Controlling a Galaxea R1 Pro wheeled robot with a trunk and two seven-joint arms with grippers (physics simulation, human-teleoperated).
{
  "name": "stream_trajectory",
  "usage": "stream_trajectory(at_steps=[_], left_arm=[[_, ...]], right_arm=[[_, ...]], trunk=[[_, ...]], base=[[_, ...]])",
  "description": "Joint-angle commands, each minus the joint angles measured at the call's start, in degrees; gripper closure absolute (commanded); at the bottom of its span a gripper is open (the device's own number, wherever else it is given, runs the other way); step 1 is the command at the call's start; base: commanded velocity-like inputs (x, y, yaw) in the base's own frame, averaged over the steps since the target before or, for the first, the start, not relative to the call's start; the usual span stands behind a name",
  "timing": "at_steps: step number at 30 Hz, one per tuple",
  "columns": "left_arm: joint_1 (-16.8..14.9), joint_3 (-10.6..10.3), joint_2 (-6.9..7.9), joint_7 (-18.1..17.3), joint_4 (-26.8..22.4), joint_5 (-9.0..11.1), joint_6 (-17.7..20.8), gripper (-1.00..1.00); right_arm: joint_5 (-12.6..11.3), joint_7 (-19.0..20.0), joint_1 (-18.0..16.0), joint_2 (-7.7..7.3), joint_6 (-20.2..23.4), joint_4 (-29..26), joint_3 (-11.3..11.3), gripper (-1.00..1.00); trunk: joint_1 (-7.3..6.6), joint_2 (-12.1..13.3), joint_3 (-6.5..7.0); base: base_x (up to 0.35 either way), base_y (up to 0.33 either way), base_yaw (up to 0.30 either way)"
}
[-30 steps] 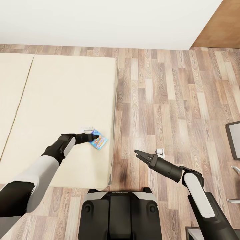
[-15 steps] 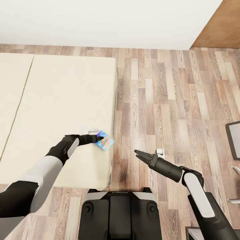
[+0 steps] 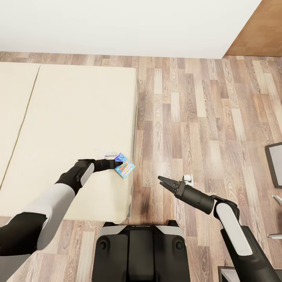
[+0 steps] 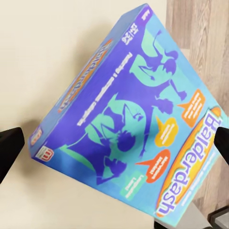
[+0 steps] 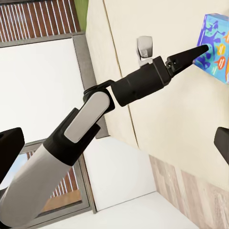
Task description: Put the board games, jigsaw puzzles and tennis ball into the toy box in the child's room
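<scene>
— Where's the Balderdash box (image 3: 125, 167)?
— Pinched in our left gripper (image 3: 116, 163), above the bed (image 3: 74, 117) edge.
— Right gripper (image 3: 162, 181)?
— Jaws spread, over open floor (image 3: 203, 117).

— What is lying under everything here?
— A wood-plank floor (image 3: 203, 117) is stretching across the room, its boards mixing pale and darker browns.
— And at the far side?
— A white wall (image 3: 117, 27) is running along the top, with a brown wooden panel (image 3: 260, 33) sitting at its right end.
— Anything at the right edge?
— A dark grey framed piece (image 3: 275, 164) is poking in there; what it is stays unclear.
</scene>
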Motion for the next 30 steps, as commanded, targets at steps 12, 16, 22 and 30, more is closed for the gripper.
stream_trajectory(at_steps=[12,16,22,30], left_arm=[[0.0,-0.3,0.05,-0.5,-0.1,0.7,0.4,-1.00],[0.0,-0.3,0.05,-2.6,-0.1,0.6,0.4,-1.00],[0.0,-0.3,0.05,-3.3,-0.1,0.6,0.4,-1.00],[0.0,-0.4,0.05,-3.4,-0.1,0.5,0.4,-1.00]], right_arm=[[0.1,0.3,0.0,-0.03,0.1,0.0,0.0,-1.00],[0.1,0.3,0.0,-0.10,0.1,0.0,0.0,-1.00],[0.1,0.3,0.0,-0.13,0.1,0.0,0.0,-1.00],[0.2,0.2,0.0,-0.11,0.1,0.0,0.0,-1.00]], trunk=[[0.03,-0.1,-0.06],[0.03,-0.1,-0.06],[0.03,-0.1,-0.06],[0.03,-0.1,-0.06]], base=[[0.000,0.000,0.000],[0.000,0.000,0.000],[0.000,0.000,0.000],[0.000,0.000,0.000]])
